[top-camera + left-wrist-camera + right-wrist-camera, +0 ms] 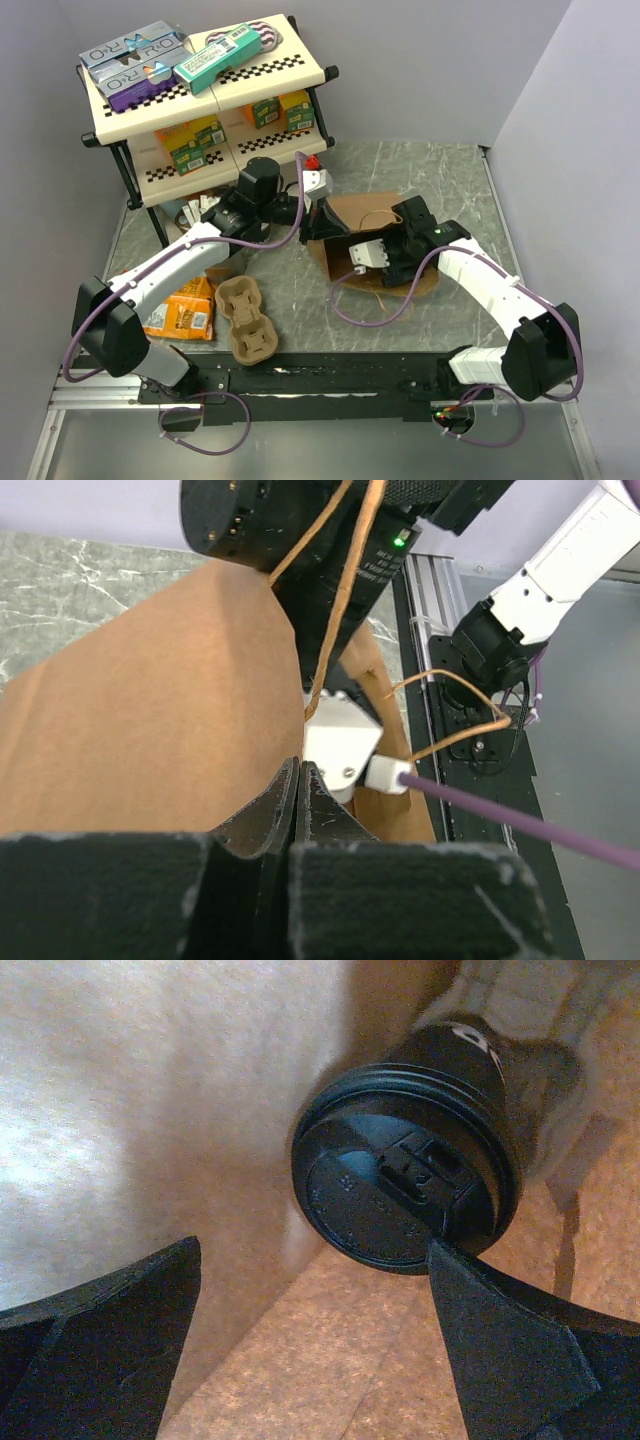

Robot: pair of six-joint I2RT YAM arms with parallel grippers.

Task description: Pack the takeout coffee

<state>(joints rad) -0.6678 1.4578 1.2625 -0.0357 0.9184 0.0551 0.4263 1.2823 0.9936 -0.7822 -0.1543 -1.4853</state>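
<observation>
**Takeout coffee** [405,1185]: paper cup with a round black lid [400,1190], inside the paper bag [150,1090]. It sits just beyond the right gripper's [312,1260] fingertips, off-centre toward the finger on the picture's right, with the lid turned toward the jaws. The lid rim meets that fingertip [445,1260] in view, but whether they touch cannot be told.

**Right gripper**: jaws spread wide inside the bag's mouth, gripping nothing, with brown paper on every side of them.

**Left gripper** [300,775]: jaws pressed together, pinching the bag's edge. The paper sheet runs off to one side of them, and a twisted paper handle [330,600] rises beyond the tips.

**Paper bag**: brown, on the table [420,170] between the two grippers.

**Pulp cup carrier** [247,320]: nearer the table's front edge than the left jaws, beside that arm.

**Orange snack packet** [183,315]: just beside the carrier.

**Shelf rack** [200,80]: stocked with boxes, well apart from both grippers.
</observation>
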